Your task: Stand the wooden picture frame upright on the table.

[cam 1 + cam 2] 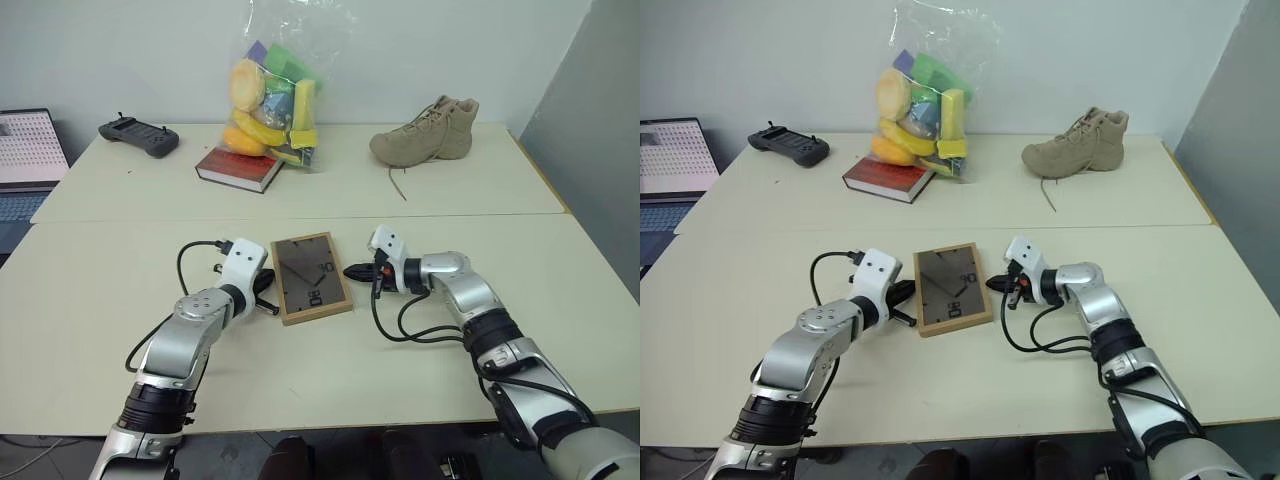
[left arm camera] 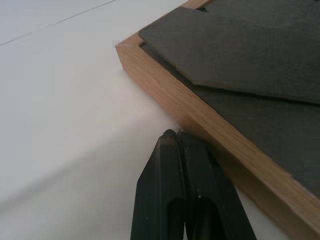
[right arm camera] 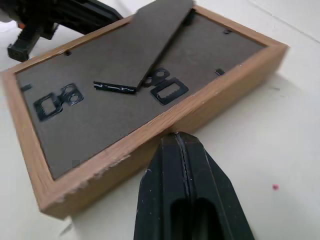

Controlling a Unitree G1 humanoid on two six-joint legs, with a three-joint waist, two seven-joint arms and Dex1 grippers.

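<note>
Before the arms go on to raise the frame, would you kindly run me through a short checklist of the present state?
1. Wooden picture frame lying flat, backing up, on the table: ok.
2. Left gripper shut, tips at the frame's left edge: ok.
3. Right gripper shut, tips at the right edge: ok.
4. Fingertips actually touching wood: cannot tell.
5. Rear stand folded flat against the backing: not ok.
6. Frame upright: not ok.
</note>
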